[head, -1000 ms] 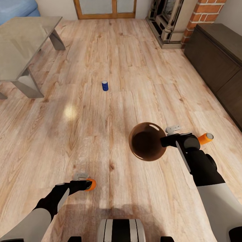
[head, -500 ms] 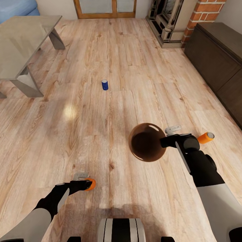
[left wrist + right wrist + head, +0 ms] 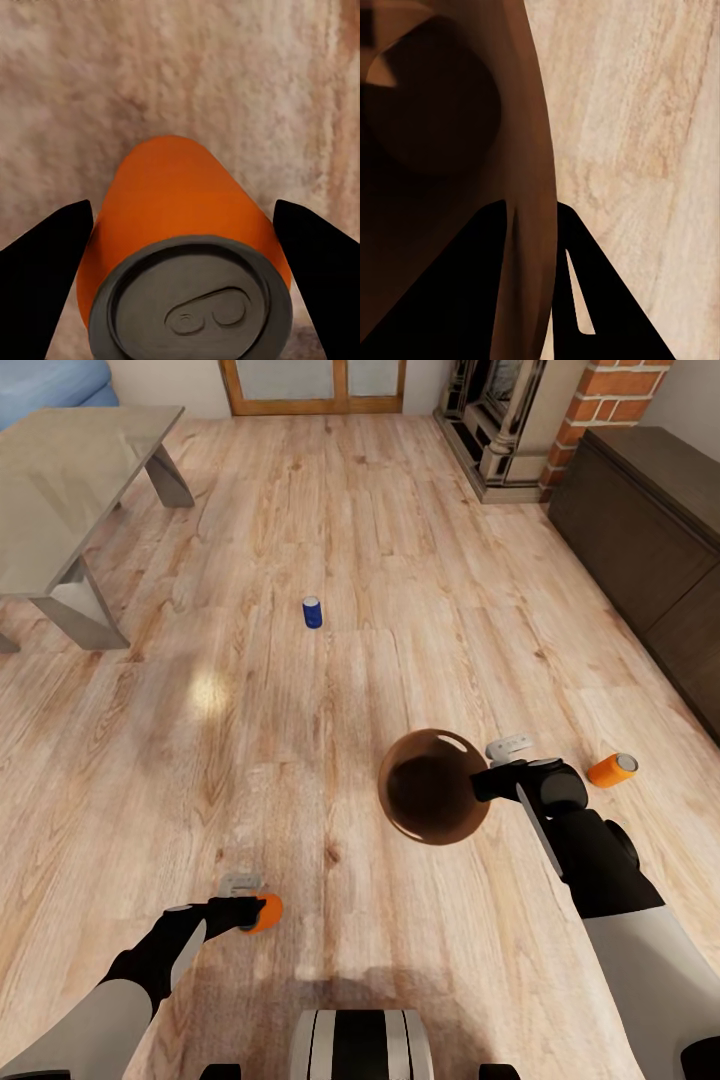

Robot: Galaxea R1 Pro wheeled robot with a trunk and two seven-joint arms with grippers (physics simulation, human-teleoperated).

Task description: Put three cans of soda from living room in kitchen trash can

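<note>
My left gripper (image 3: pixel 252 913) is shut on an orange soda can (image 3: pixel 269 912), held low over the wood floor; in the left wrist view the can (image 3: pixel 180 225) sits between both dark fingers (image 3: pixel 45 277), silver top toward the camera. My right gripper (image 3: pixel 484 781) is shut on the rim of the trash can (image 3: pixel 432 788), whose coppery-brown inside faces up; its wall (image 3: pixel 529 150) passes between the fingers (image 3: pixel 585 292). A second orange can (image 3: pixel 612 769) lies on the floor just right of the right wrist. The dark blue can (image 3: pixel 312 612) stands upright farther ahead.
A glass coffee table (image 3: pixel 70 480) stands at the left, with the light-blue sofa (image 3: pixel 50 382) behind it. The dark low cabinet (image 3: pixel 650 530) runs along the right wall beside the brick fireplace (image 3: pixel 530 420). Wood-framed glass doors (image 3: pixel 315 385) are at the far end.
The right arm has shifted the trash can slightly toward me and to the left, so the orange can on the floor now shows apart from the wrist. The left arm has barely moved.
</note>
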